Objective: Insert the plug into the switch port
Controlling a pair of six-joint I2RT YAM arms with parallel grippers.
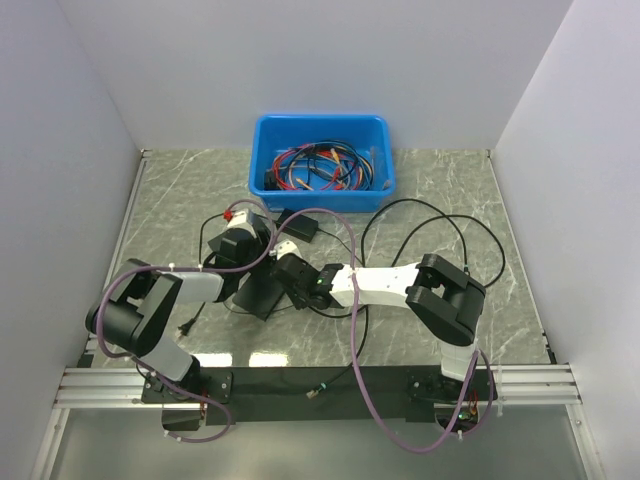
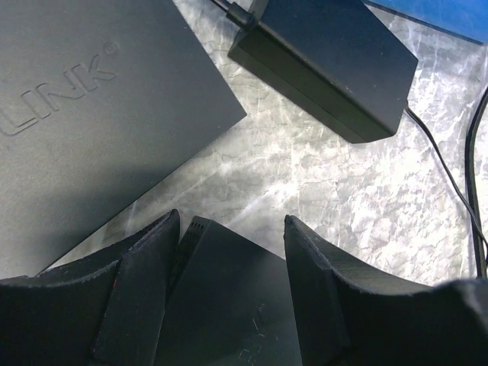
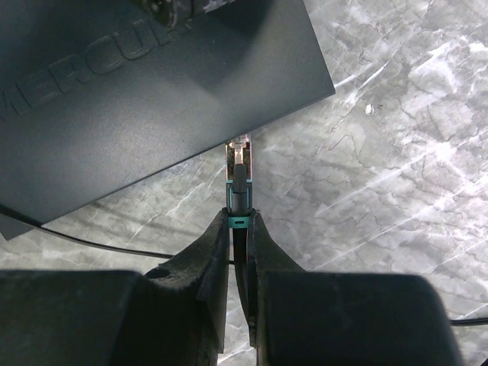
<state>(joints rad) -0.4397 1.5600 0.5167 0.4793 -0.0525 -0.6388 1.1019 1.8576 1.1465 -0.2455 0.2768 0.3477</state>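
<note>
While the left gripper (image 2: 229,229) is still part open around the switch (image 3: 152,99), the right gripper (image 3: 238,229) pinches the plug (image 3: 239,171), its metal tip at the switch's edge but seemingly not yet in a port, so insertion is left.

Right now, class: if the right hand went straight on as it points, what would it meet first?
The near edge of the black switch: the plug held in the right hand points at it, tip apparently almost touching, though depth is unclear.
</note>
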